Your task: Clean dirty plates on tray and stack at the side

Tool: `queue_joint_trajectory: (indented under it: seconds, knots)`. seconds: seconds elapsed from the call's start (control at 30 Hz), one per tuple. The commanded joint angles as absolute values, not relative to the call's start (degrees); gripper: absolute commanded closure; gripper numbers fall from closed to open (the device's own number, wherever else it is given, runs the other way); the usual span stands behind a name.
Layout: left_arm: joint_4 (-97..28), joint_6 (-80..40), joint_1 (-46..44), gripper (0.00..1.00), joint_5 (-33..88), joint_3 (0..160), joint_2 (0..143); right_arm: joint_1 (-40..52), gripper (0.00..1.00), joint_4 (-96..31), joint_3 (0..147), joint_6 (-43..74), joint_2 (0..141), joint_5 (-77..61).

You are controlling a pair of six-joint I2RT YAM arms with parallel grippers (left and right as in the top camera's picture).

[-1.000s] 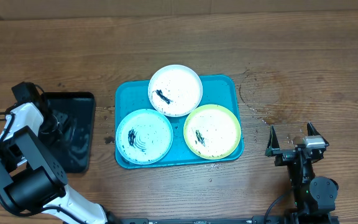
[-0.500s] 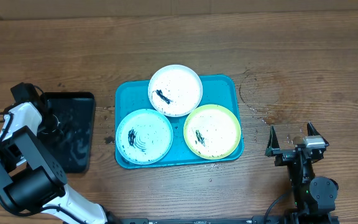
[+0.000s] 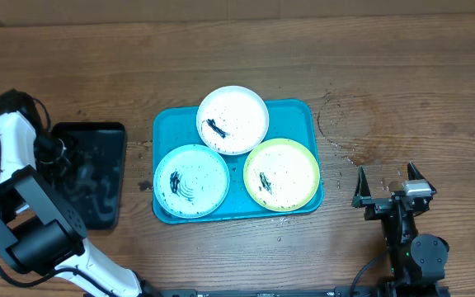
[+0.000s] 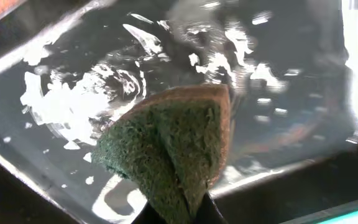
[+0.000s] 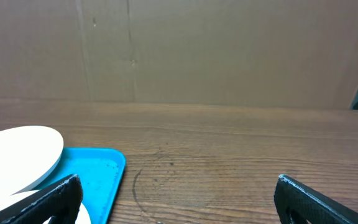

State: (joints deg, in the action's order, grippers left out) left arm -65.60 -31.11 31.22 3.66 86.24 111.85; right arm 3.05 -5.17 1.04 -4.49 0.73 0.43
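Three smudged plates lie on the teal tray (image 3: 303, 111): a white one (image 3: 232, 120) at the back, a pale-teal-rimmed one (image 3: 191, 180) front left, a yellow-green-rimmed one (image 3: 281, 174) front right. My left gripper (image 3: 63, 153) hangs over the black tray (image 3: 97, 198), left of the plates. In the left wrist view it (image 4: 179, 218) is shut on a folded dark green sponge (image 4: 166, 149). My right gripper (image 3: 386, 177) stands open to the right of the teal tray, nothing between its fingers. The right wrist view shows it (image 5: 176, 186) wide open, with the white plate (image 5: 17, 155) and tray corner (image 5: 101, 171) at left.
The black tray's floor (image 4: 278, 93) is wet, with white foam patches. A faint ring-shaped water mark (image 3: 345, 132) lies on the wooden table right of the teal tray. A cardboard wall (image 5: 179, 50) closes off the table's far side.
My left gripper has shut on the sponge in the black tray, and the left arm's upper part has swung up and to the left. The right arm and the plates have not moved.
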Motion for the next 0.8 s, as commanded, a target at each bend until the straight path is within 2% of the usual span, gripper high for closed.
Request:
queue_joint_trajectory:
  seconds: [0.0,0.17,0.37,0.57,0.77]
  knots:
    - [-66.0,-27.2,31.1,0.96,10.2,88.3,107.7,3.3,0.0,-4.8,0.4,-4.5,0.4,0.5]
    - [-65.5,-27.5,31.1,0.96,14.8,88.3,103.0,3.3,0.0,-4.8,0.4,-4.5,0.4,0.5]
    - [-64.2,-36.5,31.2,0.96,16.1,88.2,103.8,3.3,0.0,-4.8,0.5,-4.5,0.4,0.5]
    - [-63.6,-38.7,32.4,0.96,31.8,88.2,105.6,3.3,0.0,-4.8,0.4,-4.5,0.4,0.5]
    - [-65.1,-38.8,35.4,0.96,39.4,88.2,105.6,3.3,0.0,-4.8,0.5,-4.5,0.4,0.5]
